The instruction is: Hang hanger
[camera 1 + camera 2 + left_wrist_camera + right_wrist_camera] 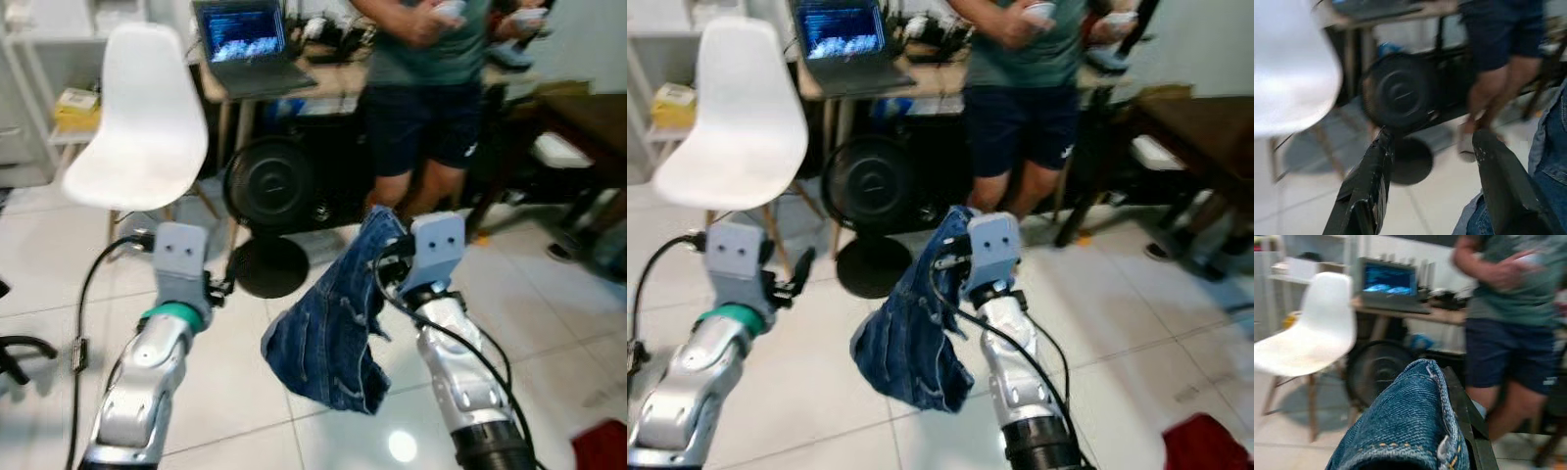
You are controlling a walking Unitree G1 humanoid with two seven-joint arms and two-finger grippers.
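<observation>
A blue denim garment (333, 333) is held aloft by the right gripper (390, 257), whose black fingers are clamped on a fold at the cloth's top edge; the fabric hangs at a slant beside the silver forearm, its lower end off to the left, clear of the white tiled floor (245, 411). No hanger can be made out in the frames, so the denim is what is actually being carried. To the robot's left, the left gripper (1432, 161) is raised to about the same height, its two fingers spread apart and empty. In the left wrist view the hanging cloth is seen just beside one finger, so the free arm is judged near enough to reach across and help. No rail or hook is seen ahead, and where the load is to be hung cannot be told. Beyond the grippers stand a round black fan (269, 186) on its base, a white chair (142, 117), and a desk with an open laptop (240, 44). A person (421, 88) in dark shorts is seen standing behind, hands busy with small controllers.
</observation>
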